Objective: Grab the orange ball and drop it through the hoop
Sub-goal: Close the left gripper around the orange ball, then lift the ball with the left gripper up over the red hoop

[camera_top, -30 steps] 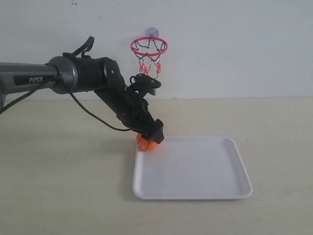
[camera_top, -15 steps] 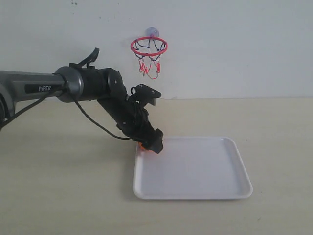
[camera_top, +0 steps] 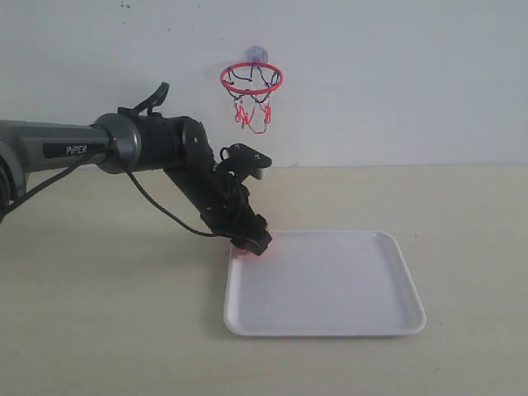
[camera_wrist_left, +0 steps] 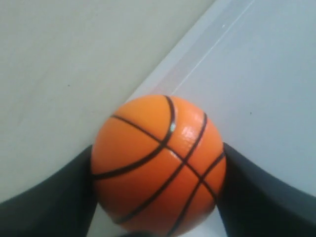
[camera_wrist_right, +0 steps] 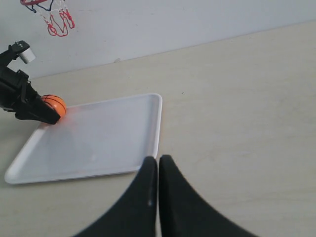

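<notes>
The orange ball [camera_wrist_left: 158, 165] with black seams rests in the far left corner of the white tray [camera_top: 330, 285]. My left gripper [camera_top: 250, 243] is down over it, so only a sliver of the orange ball [camera_top: 244, 250] shows in the exterior view. In the left wrist view both black fingers [camera_wrist_left: 59, 197] press against the ball's sides, shut on it. The hoop [camera_top: 251, 78], red ring with a black-and-red net, hangs on the wall above and behind the left arm. My right gripper [camera_wrist_right: 158, 160] is shut and empty, off the tray's near right side.
The white tray [camera_wrist_right: 98, 138] lies flat on the beige table with nothing but the ball on it. The white wall stands right behind the table. The hoop [camera_wrist_right: 47, 7] sits well above table level. The left arm's black cable loops beneath it.
The left gripper has dropped lower over the ball at the tray corner, covering most of it in the exterior view. The ball has stayed at the tray corner.
</notes>
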Tool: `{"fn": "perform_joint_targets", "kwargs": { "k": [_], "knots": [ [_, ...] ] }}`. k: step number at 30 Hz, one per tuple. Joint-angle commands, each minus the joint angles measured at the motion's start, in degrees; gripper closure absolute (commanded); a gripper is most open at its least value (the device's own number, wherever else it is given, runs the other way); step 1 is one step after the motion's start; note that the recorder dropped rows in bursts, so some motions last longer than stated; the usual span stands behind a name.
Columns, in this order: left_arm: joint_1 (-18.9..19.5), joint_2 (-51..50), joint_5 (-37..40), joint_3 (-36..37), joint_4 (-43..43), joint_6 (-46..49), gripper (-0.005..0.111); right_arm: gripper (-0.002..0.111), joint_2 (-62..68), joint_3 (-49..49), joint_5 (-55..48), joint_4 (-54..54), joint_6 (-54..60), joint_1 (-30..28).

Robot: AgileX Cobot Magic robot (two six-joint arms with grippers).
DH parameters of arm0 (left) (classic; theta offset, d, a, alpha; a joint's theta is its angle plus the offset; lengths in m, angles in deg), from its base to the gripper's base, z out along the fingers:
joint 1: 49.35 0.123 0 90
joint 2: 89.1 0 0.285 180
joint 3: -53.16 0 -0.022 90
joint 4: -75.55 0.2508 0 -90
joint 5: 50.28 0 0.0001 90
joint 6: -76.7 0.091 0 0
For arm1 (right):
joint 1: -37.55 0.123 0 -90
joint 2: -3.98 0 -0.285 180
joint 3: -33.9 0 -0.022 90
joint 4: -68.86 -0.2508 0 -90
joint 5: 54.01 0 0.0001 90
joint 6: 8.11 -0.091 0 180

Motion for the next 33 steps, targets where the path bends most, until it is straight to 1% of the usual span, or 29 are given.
{"fn": "perform_joint_targets", "kwargs": {
  "k": [1,7,12,14,16,18,23,26,28,30,33],
  "knots": [
    [-0.3,0.2,-0.8,-0.5,0.5,-0.7,0.071,0.108,-0.3,0.1,0.5,0.4,-0.2,-0.1],
    [-0.3,1.2,0.0,-0.5,0.9,-0.7,0.103,0.108,-0.3,0.1,0.5,0.4,-0.2,-0.1],
    [-0.2,5.0,2.5,-0.5,2.0,-0.5,0.103,0.108,-0.3,0.1,0.5,0.4,-0.2,-0.1],
    [0.5,6.9,4.2,-0.5,2.0,0.5,0.103,0.108,-0.3,0.1,0.5,0.4,-0.2,-0.1],
    [2.0,8.6,5.4,-0.5,0.7,1.7,0.103,0.108,-0.3,0.1,0.5,0.4,-0.2,-0.1],
    [4.1,10.1,6.5,-0.5,-4.4,4.0,0.103,0.108,-0.3,0.1,0.5,0.4,-0.2,-0.1],
    [12.3,12.6,7.9,-0.5,-27.0,13.4,0.103,0.108,-0.3,0.1,0.5,0.4,-0.2,-0.1],
    [16.3,12.8,7.8,-2.3,-36.0,16.2,0.103,0.108,-0.3,0.1,0.5,0.4,-0.2,-0.1],
    [17.2,12.5,7.5,-4.8,-37.0,16.2,0.103,0.108,-0.3,0.1,0.5,0.4,-0.2,-0.1],
    [17.0,12.0,7.2,-8.2,-36.2,16.2,0.103,0.108,-0.3,0.1,0.5,0.4,-0.2,-0.1],
    [16.8,9.8,6.4,-15.6,-35.5,13.6,0.103,0.108,-0.3,0.1,0.5,0.4,-0.2,-0.1]
  ]
}}
